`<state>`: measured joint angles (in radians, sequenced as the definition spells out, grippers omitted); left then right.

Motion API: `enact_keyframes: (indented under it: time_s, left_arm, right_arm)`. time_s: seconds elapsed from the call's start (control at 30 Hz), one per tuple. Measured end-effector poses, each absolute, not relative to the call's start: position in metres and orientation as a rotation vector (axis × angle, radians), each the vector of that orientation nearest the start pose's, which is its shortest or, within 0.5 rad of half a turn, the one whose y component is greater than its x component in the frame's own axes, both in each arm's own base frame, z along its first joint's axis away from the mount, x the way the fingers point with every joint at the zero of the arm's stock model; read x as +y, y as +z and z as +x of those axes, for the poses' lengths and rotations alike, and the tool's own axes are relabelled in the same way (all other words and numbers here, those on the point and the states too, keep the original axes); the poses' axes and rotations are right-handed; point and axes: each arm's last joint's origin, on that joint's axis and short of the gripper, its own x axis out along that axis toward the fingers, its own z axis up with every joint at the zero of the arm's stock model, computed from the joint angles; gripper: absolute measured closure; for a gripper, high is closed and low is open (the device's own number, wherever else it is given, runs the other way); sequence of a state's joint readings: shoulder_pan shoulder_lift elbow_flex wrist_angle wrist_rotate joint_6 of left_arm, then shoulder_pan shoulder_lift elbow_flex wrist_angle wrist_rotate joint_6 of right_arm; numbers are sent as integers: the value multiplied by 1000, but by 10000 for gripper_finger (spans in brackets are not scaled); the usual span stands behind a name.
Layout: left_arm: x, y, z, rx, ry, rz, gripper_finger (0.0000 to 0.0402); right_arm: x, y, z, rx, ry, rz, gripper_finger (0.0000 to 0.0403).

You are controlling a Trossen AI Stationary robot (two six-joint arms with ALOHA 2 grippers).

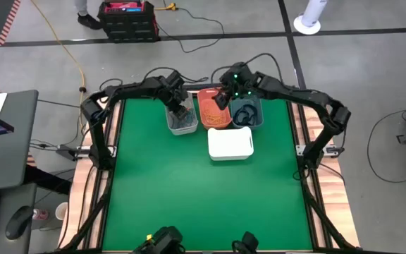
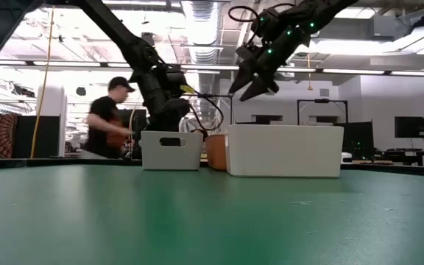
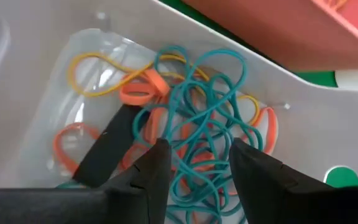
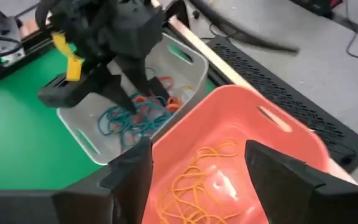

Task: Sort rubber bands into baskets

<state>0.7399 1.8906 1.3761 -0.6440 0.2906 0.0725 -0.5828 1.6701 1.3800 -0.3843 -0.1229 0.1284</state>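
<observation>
Four baskets stand at the table's far middle: light grey [image 1: 182, 125], coral-orange [image 1: 213, 113], dark slate-blue [image 1: 249, 116], and white [image 1: 230, 143] nearer. The grey basket [image 3: 36, 93] holds a tangle of teal, orange and yellow rubber bands [image 3: 197, 124] and a flat black strip [image 3: 104, 149]. My left gripper [image 3: 197, 152] reaches down into it, open, its fingers either side of a teal bunch. Thin yellow-orange bands [image 4: 204, 180] lie on the coral basket's [image 4: 278, 130] floor. My right gripper [image 4: 201, 155] hangs open above that basket with nothing between its fingers. My left gripper comes slanting down from above into the grey basket. Its open fingers [image 3: 157, 162] stand on either side of a bunch of teal bands [image 3: 194, 140] that lies on the basket's floor. Whether the fingers touch the bands, I cannot tell.
The baskets stand close together, and the white basket [image 2: 285, 151] hides the slate-blue one in the low view. The green table [image 1: 189, 197] stretches toward the near edge. A person [image 2: 109, 121] is in the room behind the table.
</observation>
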Motion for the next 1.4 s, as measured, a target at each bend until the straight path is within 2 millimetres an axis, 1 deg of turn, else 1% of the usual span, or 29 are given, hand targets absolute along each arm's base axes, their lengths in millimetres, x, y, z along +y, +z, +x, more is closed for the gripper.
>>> enact_keyframes:
  time_s: [0.1, 0.2, 0.37, 0.47, 0.6, 0.7, 0.8, 0.9, 1.0, 1.1, 1.2, 1.4]
  left_arm:
    - [251, 199, 295, 1036, 325, -461, 255]
    - [248, 198, 299, 1051, 305, -355, 257]
    - [248, 198, 301, 1083, 317, -197, 257]
    - [250, 199, 303, 1059, 305, -159, 258]
    - [253, 202, 307, 1000, 316, -157, 258]
    - [259, 205, 308, 933, 308, -171, 258]
    - [265, 202, 310, 895, 314, -168, 258]
    - [270, 192, 312, 892, 342, -179, 258]
    - [273, 178, 312, 936, 360, -209, 258]
    - [272, 171, 313, 968, 364, -212, 258]
    - [266, 169, 314, 1021, 343, -179, 258]
    - [254, 177, 313, 1073, 313, -118, 258]
  right_arm:
    - [-201, 306, 308, 583, -495, 369, 122]
    - [-192, 321, 304, 537, -479, 367, 122]
    - [-178, 327, 306, 547, -436, 317, 122]
    - [-174, 328, 307, 553, -436, 300, 122]
    - [-171, 324, 307, 590, -431, 308, 122]
    - [-166, 326, 305, 604, -423, 309, 122]
    - [-162, 330, 302, 603, -417, 306, 122]
    - [-161, 335, 298, 588, -421, 301, 122]
    - [-160, 340, 295, 571, -424, 298, 122]
    - [-158, 343, 293, 564, -425, 301, 122]
    - [-158, 344, 292, 560, -427, 300, 122]
    - [-161, 345, 290, 555, -439, 302, 122]
